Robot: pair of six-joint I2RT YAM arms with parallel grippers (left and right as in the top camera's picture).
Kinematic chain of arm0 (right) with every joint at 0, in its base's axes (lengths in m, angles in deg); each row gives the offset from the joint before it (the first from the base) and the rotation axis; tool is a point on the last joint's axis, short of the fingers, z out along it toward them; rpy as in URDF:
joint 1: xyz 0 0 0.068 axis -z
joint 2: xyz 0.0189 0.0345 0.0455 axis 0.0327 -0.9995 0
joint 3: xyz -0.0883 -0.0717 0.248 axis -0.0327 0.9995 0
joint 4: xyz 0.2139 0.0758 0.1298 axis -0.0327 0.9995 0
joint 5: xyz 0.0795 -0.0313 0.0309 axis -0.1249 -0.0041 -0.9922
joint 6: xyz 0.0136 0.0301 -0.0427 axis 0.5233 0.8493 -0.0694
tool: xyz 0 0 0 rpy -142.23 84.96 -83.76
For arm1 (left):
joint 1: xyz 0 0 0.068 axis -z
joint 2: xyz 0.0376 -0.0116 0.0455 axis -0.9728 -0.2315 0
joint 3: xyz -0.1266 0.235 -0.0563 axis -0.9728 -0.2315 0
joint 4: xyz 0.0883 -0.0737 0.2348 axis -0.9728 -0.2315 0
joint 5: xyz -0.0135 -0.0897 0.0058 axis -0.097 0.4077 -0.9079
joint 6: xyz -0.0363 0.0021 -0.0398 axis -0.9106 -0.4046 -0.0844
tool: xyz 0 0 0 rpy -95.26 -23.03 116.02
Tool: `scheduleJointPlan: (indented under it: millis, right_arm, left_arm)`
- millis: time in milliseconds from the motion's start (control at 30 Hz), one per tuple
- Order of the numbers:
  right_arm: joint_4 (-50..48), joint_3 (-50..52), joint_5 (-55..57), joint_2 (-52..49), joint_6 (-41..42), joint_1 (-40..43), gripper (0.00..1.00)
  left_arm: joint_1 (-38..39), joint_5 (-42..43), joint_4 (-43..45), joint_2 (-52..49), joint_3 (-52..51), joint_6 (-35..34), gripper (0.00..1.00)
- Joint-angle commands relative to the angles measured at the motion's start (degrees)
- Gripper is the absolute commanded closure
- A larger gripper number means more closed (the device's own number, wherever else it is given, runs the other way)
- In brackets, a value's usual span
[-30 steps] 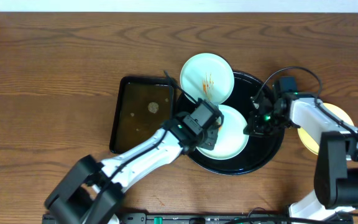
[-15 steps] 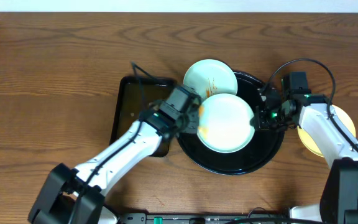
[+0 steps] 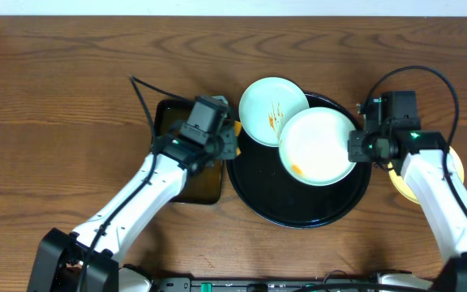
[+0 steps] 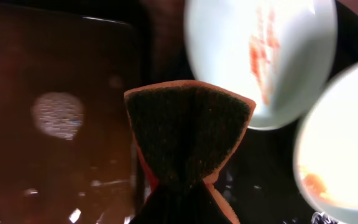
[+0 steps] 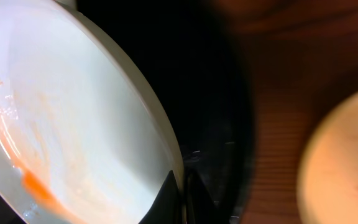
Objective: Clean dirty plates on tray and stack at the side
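Fingers of my right gripper (image 3: pixel 355 149) are clamped on the right rim of a pale mint-white round plate (image 3: pixel 319 146), held over the glossy black round tray (image 3: pixel 298 222). Its orange smear (image 3: pixel 297 169) lies opposite those fingers, toward my left gripper (image 3: pixel 232 136), which is pinched on an orange scouring sponge (image 4: pixel 188 130). Behind the right fingers, the brown wood tabletop (image 3: pixel 460 97) looks to me like stacking room.
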Motion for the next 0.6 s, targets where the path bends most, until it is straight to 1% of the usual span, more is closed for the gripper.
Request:
scheduleJointPlan:
  millis: [0,167,233,367,400,500,567]
  right_arm:
    - [-0.2,-0.1,8.7,3.5,-0.1,-2.7,0.99]
    - [-0.2,-0.1,18.0,7.3,-0.1,-7.2,0.99]
    - [-0.1,-0.1,20.5,8.3,-1.4,-9.0,0.99]
    - [3.3,-0.1,20.2,8.9,-2.9,-12.7,0.99]
    - [4.7,-0.1,19.9,8.7,-2.5,-13.4,0.99]
    - [9.3,-0.1,22.6,7.8,1.9,-14.6,0.99]
    - [11.3,-0.1,23.4,7.2,3.0,-14.9,0.99]
  left_arm:
    - [-3.0,-0.7,-0.7,0.7,0.1,0.5,0.92]
    - [-6.9,-0.7,-1.9,0.7,0.1,0.5,0.92]
    - [-7.6,-0.7,-2.2,0.7,0.1,0.5,0.92]
    - [-7.7,-0.4,-2.5,0.7,0.1,0.5,0.92]
    - [-7.6,-0.2,-2.5,0.7,0.1,0.5,0.92]
    - [-7.5,0.0,-2.7,0.7,0.1,0.5,0.92]
    - [-7.5,0.0,-3.0,0.7,0.1,0.5,0.92]
